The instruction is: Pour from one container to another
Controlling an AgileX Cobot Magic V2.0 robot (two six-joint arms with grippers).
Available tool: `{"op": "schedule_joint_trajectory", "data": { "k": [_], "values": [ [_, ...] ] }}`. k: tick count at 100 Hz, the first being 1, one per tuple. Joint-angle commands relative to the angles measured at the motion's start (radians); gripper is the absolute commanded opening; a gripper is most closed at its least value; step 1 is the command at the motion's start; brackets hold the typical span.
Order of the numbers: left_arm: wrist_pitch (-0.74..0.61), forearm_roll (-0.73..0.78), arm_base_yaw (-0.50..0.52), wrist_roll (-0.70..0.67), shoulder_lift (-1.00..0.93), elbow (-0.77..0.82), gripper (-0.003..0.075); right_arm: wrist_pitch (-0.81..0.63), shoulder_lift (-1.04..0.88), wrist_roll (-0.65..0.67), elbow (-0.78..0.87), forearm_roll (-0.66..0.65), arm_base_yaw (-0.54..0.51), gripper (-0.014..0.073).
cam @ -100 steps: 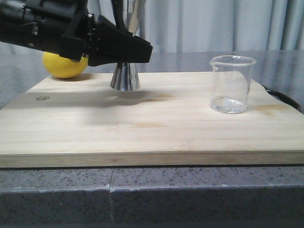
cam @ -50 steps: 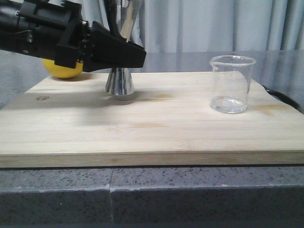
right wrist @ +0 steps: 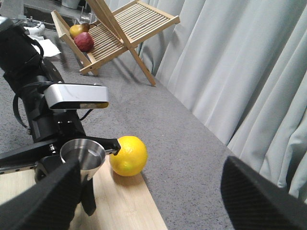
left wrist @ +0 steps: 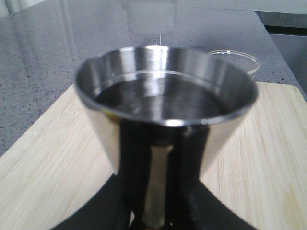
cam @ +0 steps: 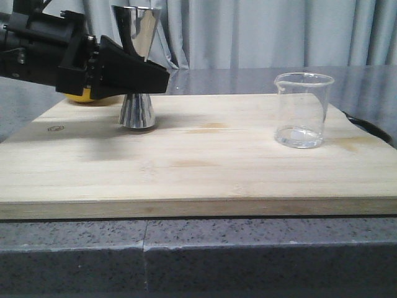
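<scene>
The steel jigger [cam: 138, 112] stands upright at the left of the wooden board [cam: 217, 167], its base at or just above the wood. My left gripper [cam: 149, 77] is shut on its narrow waist. In the left wrist view the jigger [left wrist: 165, 96] fills the frame with liquid in its upper cup, and the left gripper [left wrist: 156, 211] clasps it from below. The clear glass beaker [cam: 302, 110] stands alone at the right of the board, nearly empty; its rim [left wrist: 235, 56] shows behind the jigger. My right gripper [right wrist: 153, 201] is open and empty, looking at the jigger [right wrist: 82, 155] from a distance.
A yellow lemon [right wrist: 128, 155] lies on the board at its far left corner, just behind the left gripper, mostly hidden in the front view. A folding wooden rack [right wrist: 120, 28] with an apple [right wrist: 84, 42] stands farther along the counter. Curtains hang behind.
My left gripper has carried the jigger leftward along the board and slightly lower. The beaker has not moved.
</scene>
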Motion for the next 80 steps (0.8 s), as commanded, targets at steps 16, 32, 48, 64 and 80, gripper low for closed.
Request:
{"op": "schedule_joint_trajectory", "data": {
  "k": [16,32,48,64,80],
  "values": [
    [0.129,-0.09,0.0,0.02,-0.054,-0.005,-0.0019,-0.015,-0.035,-0.007,-0.033,0.058,-0.007,0.0542],
    [0.129,-0.09,0.0,0.02,-0.054,-0.005,-0.0019,-0.015,-0.035,-0.007,-0.033,0.058,-0.007,0.0542],
    [0.129,-0.09,0.0,0.02,-0.05,-0.005,-0.0019,-0.015,-0.035,-0.007,-0.033,0.058,-0.007,0.0542],
    [0.129,-0.09,0.0,0.02,-0.048,-0.005,-0.0019,-0.015,-0.035,-0.007,-0.033,0.058,-0.007,0.0542],
    [0.129,-0.09,0.0,0.02,-0.048,0.003,-0.0019,-0.015,-0.035,-0.007,-0.033,0.058,-0.007,0.0542]
  ]
}}
